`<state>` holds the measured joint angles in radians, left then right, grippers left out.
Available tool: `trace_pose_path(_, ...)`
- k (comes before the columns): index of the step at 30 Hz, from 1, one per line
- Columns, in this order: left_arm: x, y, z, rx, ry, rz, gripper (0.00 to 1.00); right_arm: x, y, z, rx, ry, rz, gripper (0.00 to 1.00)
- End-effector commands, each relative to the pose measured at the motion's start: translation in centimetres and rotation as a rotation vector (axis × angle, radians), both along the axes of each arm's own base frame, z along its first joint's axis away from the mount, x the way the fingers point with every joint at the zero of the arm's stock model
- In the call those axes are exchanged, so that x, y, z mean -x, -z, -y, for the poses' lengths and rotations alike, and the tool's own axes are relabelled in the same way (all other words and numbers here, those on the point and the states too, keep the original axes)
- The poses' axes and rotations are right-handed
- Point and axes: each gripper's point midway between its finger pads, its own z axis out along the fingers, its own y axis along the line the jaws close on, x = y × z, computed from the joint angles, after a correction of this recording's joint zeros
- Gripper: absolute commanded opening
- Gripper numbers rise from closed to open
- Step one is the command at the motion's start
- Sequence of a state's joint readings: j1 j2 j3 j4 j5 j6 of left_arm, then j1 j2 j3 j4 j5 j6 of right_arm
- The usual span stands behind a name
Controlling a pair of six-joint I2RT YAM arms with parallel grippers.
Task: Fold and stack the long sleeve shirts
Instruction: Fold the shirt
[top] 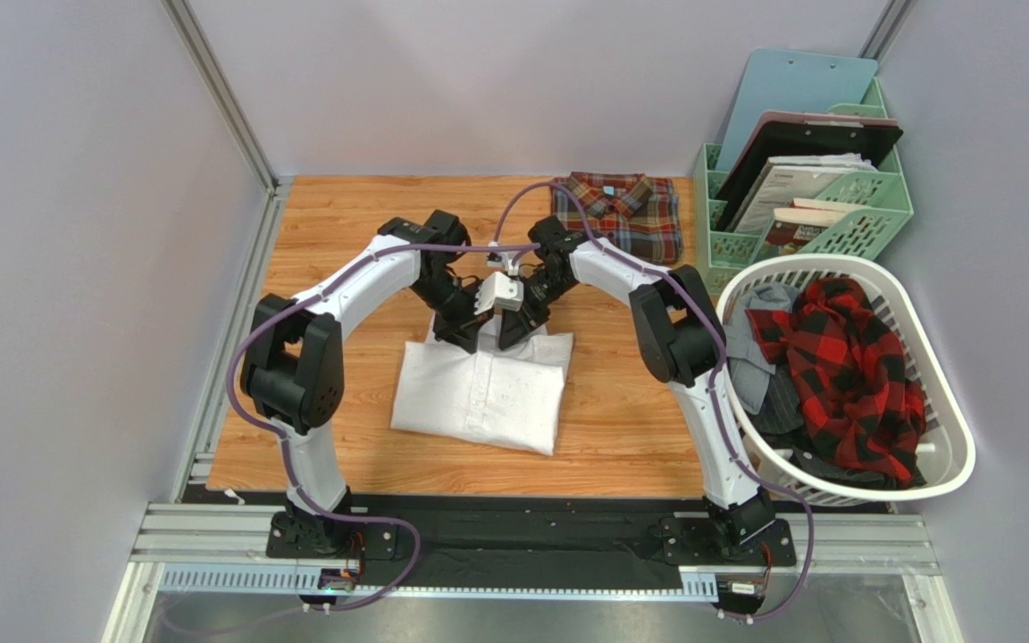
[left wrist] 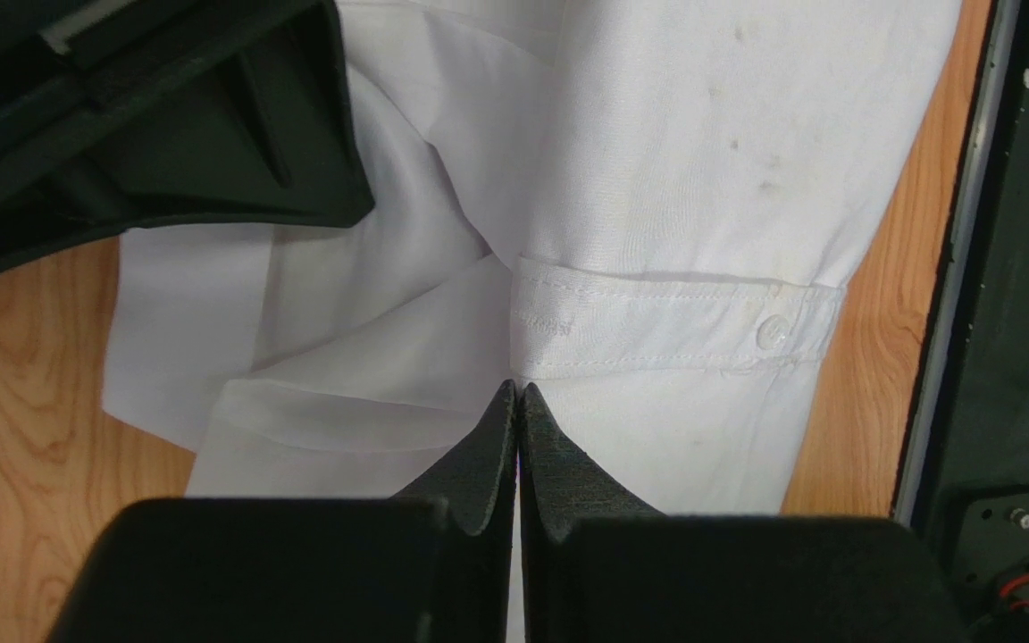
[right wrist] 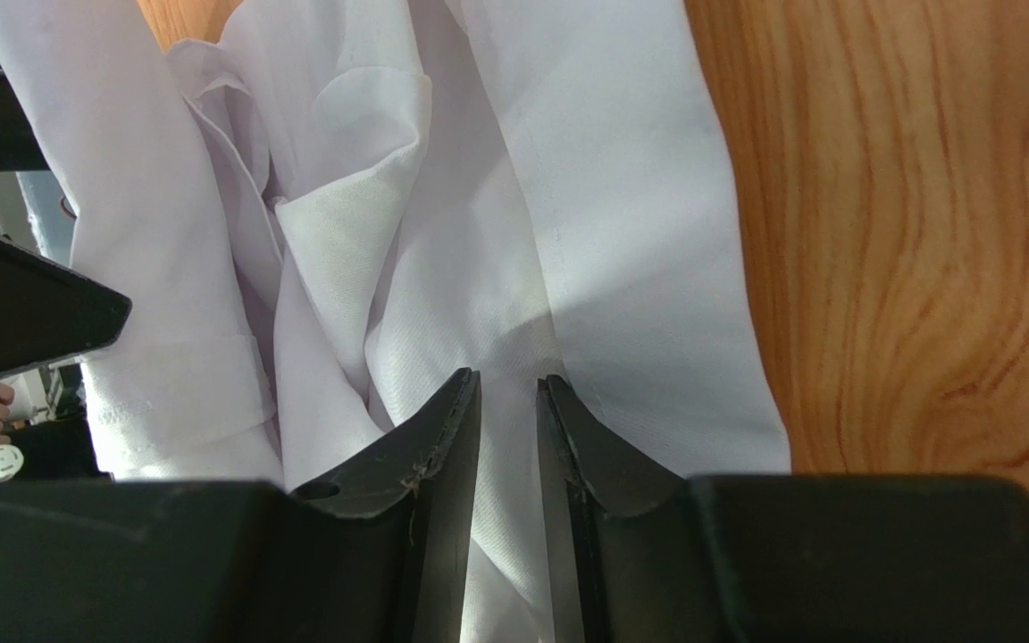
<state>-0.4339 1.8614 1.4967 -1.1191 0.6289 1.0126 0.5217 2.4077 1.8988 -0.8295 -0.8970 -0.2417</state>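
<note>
The white shirt (top: 480,395), smooth thin woven cloth folded to a rough rectangle, lay flat on the wood-grain table (top: 346,241). Both grippers met at its far edge. The left gripper (left wrist: 517,389) had its dark, wedge-shaped foam-like fingertips pressed fully together. They pinched the shirt where creases ran in to one point at the end of a stitched button placket, which carried a small round white button (left wrist: 772,332). Faint brownish specks marked the cloth past the placket. The right gripper (right wrist: 508,382) stood with its jaws a narrow slit apart, not yet closed on the soft rumpled cloth of the same shirt that showed through the gap. The plaid shirt (top: 621,215), fine red, brown and green checks with a teal inner collar, lay folded square beyond the white shirt's far right corner, apart from it. To the white shirt's right sat a white slotted plastic basket (top: 943,469) holding a red-and-black checked garment (top: 856,362). Beyond it stood a pale green mesh rack (top: 869,201) with a blue clipboard (top: 788,87) and papers whose print was too small to read.
</note>
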Motion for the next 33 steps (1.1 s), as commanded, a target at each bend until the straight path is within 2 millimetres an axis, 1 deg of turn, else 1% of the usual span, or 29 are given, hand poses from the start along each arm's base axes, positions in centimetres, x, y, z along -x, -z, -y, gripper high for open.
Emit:
trace_pose_path(1, -3.5, -1.8, 1.7, 0.071, -0.017, 0.125, 0.00, -0.2, -0.7, -0.4, -0.025, -0.038, 0.040, 0.28)
trace_pose_path(8, -6.9, -1.5, 2.4, 0.071, -0.071, 0.224, 0.00, -0.1, -0.7, -0.3, -0.031, -0.051, 0.044, 0.28)
trace_pose_path(11, -8.0, -1.2, 2.6, 0.075, -0.090, 0.253, 0.00, -0.3, -0.8, -0.4, -0.037, -0.050, 0.045, 0.28)
trace_pose_path(14, -8.2, -0.2, 2.8, 0.073, -0.088, 0.245, 0.00, -0.6, -1.2, -0.6, -0.044, -0.057, 0.061, 0.28)
trace_pose_path(16, -8.2, 0.5, 2.6, 0.061, -0.081, 0.240, 0.00, -1.6, -1.9, -0.4, -0.040, -0.048, 0.093, 0.29)
trace_pose_path(17, -8.1, 0.8, 2.5, 0.055, -0.073, 0.237, 0.00, -2.1, -2.3, -0.3, -0.039, -0.042, 0.108, 0.29)
trace_pose_path(18, -7.5, 1.4, 2.3, 0.044, -0.065, 0.220, 0.00, -2.8, -2.8, 0.2, -0.041, -0.027, 0.116, 0.29)
trace_pose_path(19, -7.1, 1.7, 2.3, 0.034, -0.042, 0.218, 0.00, -3.7, -4.0, 0.2, -0.055, -0.019, 0.148, 0.29)
trace_pose_path(21, -6.0, 2.4, 2.0, 0.013, -0.026, 0.192, 0.00, -4.7, -5.2, 0.7, -0.072, 0.002, 0.168, 0.30)
trace_pose_path(23, -4.9, 2.8, 2.1, -0.002, -0.001, 0.172, 0.00, -5.2, -6.5, 0.9, -0.081, 0.005, 0.206, 0.31)
trace_pose_path(24, -4.4, 3.1, 2.0, -0.009, 0.002, 0.157, 0.00, -5.4, -6.6, 1.1, -0.077, 0.006, 0.218, 0.31)
trace_pose_path(25, -4.0, 3.3, 2.1, -0.013, 0.008, 0.149, 0.00, -5.4, -6.5, 1.2, -0.071, 0.004, 0.226, 0.31)
trace_pose_path(28, -2.8, 4.0, 2.0, -0.037, 0.019, 0.119, 0.00, -5.6, -5.3, 1.3, -0.040, 0.020, 0.215, 0.31)
trace_pose_path(29, -2.4, 4.1, 1.9, -0.045, 0.021, 0.104, 0.00, -5.7, -4.3, 1.3, -0.026, 0.026, 0.200, 0.31)
trace_pose_path(32, -0.8, 4.7, 1.2, -0.073, 0.023, 0.056, 0.00, -5.1, -2.9, 1.0, 0.006, 0.019, 0.175, 0.30)
trace_pose_path(33, -0.1, 5.1, 0.8, -0.083, 0.023, 0.035, 0.00, -4.2, -2.3, 0.8, 0.015, 0.000, 0.156, 0.30)
